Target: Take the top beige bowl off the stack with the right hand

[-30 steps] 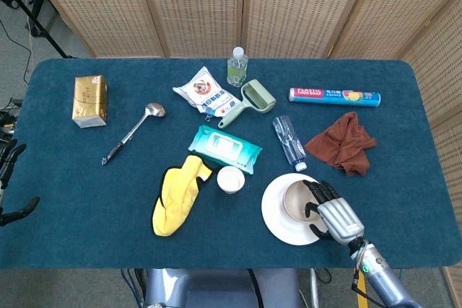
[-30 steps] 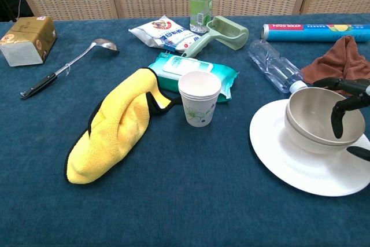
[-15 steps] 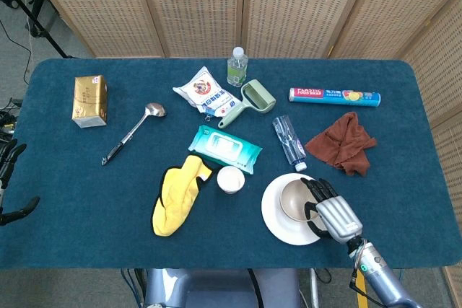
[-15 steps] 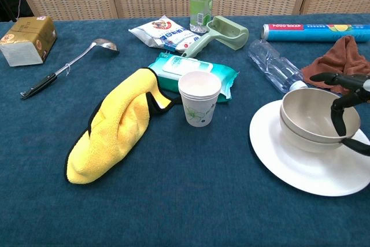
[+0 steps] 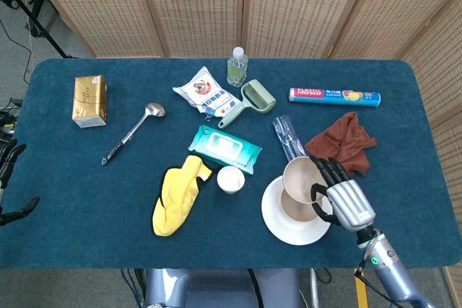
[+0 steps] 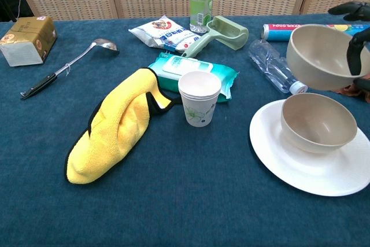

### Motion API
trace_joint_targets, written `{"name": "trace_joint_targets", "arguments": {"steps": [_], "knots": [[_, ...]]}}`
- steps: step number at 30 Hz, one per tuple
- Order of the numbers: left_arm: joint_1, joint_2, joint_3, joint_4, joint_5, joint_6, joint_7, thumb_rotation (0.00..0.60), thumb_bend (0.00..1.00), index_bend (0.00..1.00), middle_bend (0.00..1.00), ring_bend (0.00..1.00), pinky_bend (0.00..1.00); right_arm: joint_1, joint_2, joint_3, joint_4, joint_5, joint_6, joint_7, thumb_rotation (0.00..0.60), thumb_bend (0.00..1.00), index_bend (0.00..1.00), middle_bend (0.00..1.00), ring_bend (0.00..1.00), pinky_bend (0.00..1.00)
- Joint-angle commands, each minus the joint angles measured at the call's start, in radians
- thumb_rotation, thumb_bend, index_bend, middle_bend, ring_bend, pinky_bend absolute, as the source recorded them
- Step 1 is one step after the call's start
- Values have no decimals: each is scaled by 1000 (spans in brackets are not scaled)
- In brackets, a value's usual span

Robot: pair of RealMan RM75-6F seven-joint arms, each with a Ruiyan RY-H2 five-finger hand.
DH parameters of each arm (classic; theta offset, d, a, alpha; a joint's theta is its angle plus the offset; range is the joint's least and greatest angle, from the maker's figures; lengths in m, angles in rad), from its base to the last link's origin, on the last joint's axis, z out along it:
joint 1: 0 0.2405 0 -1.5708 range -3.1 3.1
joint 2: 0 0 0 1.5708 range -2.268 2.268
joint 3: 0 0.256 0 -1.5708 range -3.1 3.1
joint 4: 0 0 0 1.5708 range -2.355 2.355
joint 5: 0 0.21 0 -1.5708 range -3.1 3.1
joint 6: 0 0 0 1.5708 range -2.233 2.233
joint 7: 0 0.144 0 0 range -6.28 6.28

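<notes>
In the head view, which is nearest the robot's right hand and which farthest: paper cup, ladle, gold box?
From the right hand:
1. Paper cup, just left of the plate.
2. Ladle, further left, mid-table.
3. Gold box, far left corner.

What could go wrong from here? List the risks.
1. The right hand holds the lifted beige bowl only by its rim, tilted, so it might slip and drop onto the lower bowl or the white plate.
2. The clear bottle and brown cloth lie close by; setting the bowl down carelessly could strike them.
</notes>
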Motion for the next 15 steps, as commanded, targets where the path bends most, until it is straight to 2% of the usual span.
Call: {"name": "trace_joint_targets", "arguments": {"steps": [1,4,7,15], "knots": [[-1,0,0,-1,0,-1,1,600,248,0,0,0,0,24,11,58,35,86,-22,-22,600,527,672,0,0,0],[-1,-2,1,-2,1,-2,7,600,248,0,0,0,0,53,-4,101,127,191,-81,-41,600,542,679,0,0,0],[-2,-2,1,-5,-1,-4,7,600,248,0,0,0,0,66,-27,114,190,254,-117,-53,600,539,683,0,0,0],[-6,2,-2,-3,-13,-12,-3,600,248,0,0,0,0,44,-75,86,317,310,-141,-29,600,568,691,0,0,0]]}}
